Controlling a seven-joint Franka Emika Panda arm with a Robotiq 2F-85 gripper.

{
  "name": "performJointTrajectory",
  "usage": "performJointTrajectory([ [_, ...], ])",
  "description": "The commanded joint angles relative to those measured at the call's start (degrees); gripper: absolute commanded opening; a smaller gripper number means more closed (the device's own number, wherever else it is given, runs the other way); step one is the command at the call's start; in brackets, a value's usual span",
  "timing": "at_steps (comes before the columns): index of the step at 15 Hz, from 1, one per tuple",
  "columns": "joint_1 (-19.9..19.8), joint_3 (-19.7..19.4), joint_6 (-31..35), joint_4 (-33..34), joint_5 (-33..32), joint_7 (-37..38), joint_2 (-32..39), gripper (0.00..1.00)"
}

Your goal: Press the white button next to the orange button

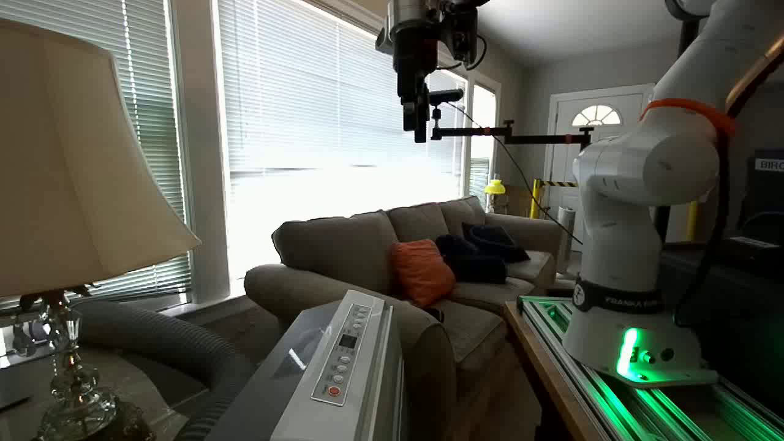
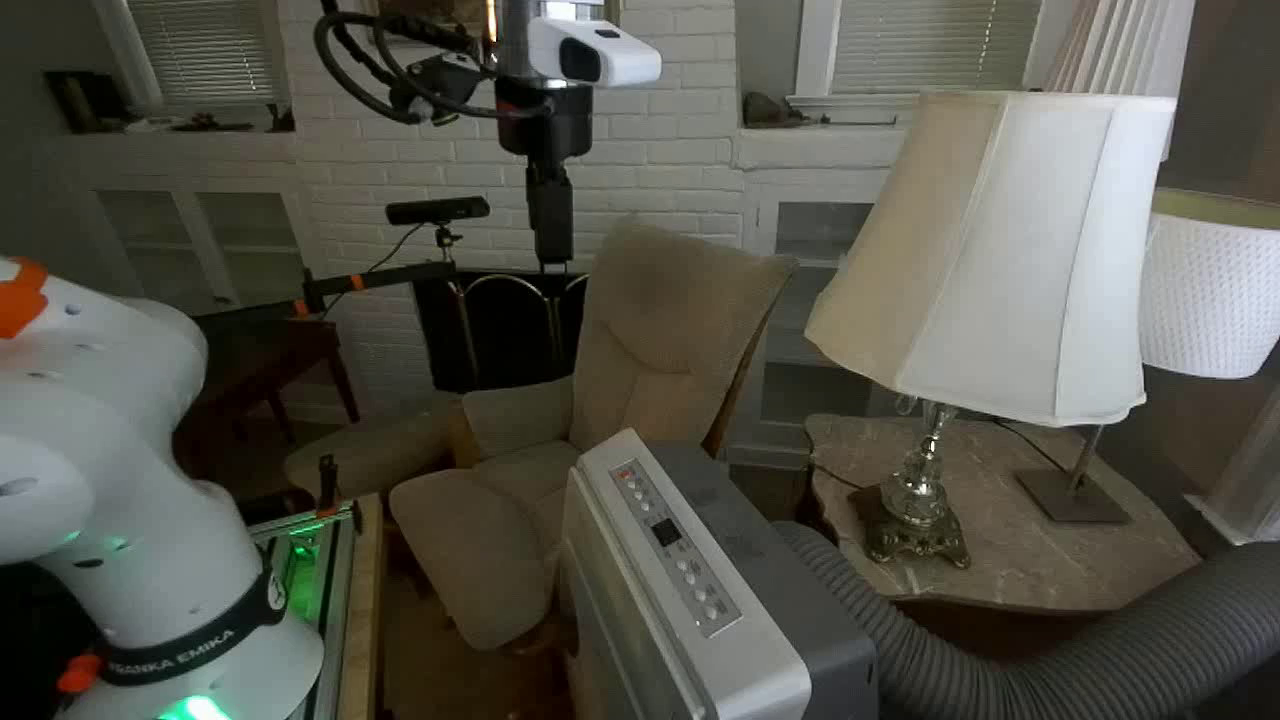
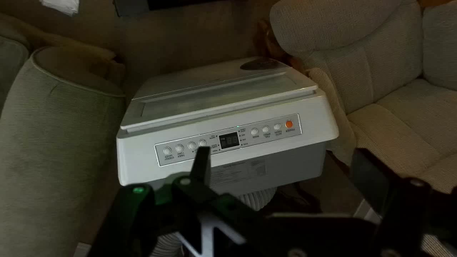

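Apparently at the approach step, with no contact made on the air conditioner. Poised well higher than its top in both exterior views; spread wide at the gripper in the wrist view, with nothing held between the fingers. Probably required next: bringing the jaws together into one narrow tip, then lowering onto the white button without catching the orange button. Location of the former: just beside the latter, toward the display; in the wrist view, midway between the jaws from side to side but beyond their tips, well apart from both.
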Motion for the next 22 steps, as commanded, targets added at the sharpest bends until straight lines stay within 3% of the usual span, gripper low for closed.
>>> performJointTrajectory([
  [1,-0.65,0.48,-0.2,0.16,0.27,-0.3,0.07,1.0],
  [12,-0.65,0.48,-0.2,0.17,0.27,-0.3,0.07,1.0],
  [13,-1.2,1.1,0.11,0.55,0.86,2.51,1.52,1.0],
  [20,-0.26,9.47,16.5,1.49,-3.61,10.53,13.15,1.0],
  [21,-0.19,10.34,18.15,1.78,-4.58,11.6,14.86,0.93],
  [22,-0.17,10.95,19.77,2.01,-5.57,12.68,16.73,0.74],
])
